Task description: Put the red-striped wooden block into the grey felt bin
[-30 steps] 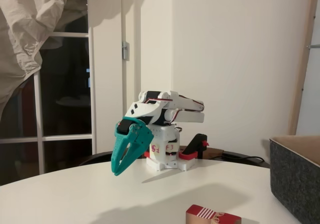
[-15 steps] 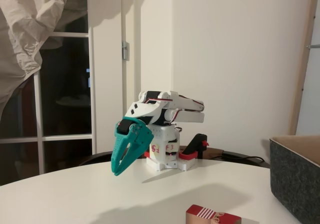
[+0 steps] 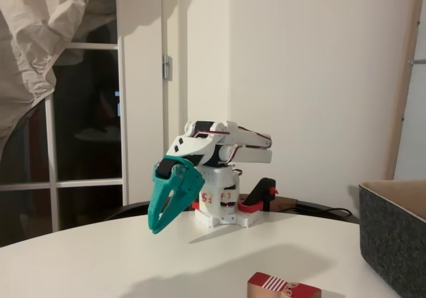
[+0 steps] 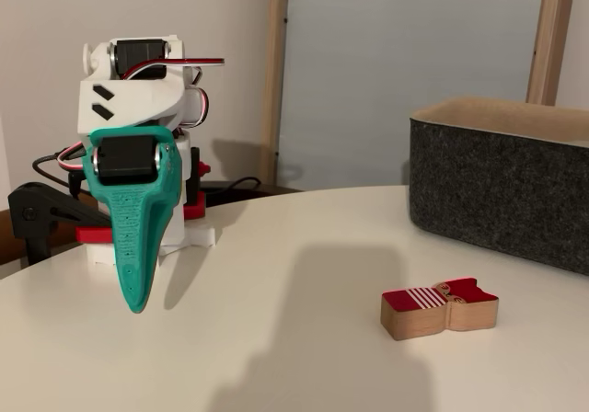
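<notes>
The small oblong red-striped wooden block (image 4: pixel 440 308) lies flat on the round white table (image 4: pixel 276 338), right in front of the big dark grey felt bin (image 4: pixel 502 191) with its tan lining, near it but not touching. The teal two-finger gripper (image 4: pixel 138 303) hangs well apart from the block, off to its left in a fixed view, tip pointing down and hovering well above the tabletop. Its fingers are pressed together to a single point, with nothing between them.

In that view the block shows whole: pale wood sides, red top, a red-and-white striped patch at the left end, and a notched outline with a small printed figure. In a fixed view from the other side, the block (image 3: pixel 283 287) is cut by the bottom edge, and the bin (image 3: pixel 394 239) shows as one corner at right. There the gripper (image 3: pixel 154 230) appears side-on, folded down from the white arm (image 3: pixel 223 148), with the dark window (image 3: pixel 86 125) behind.
</notes>
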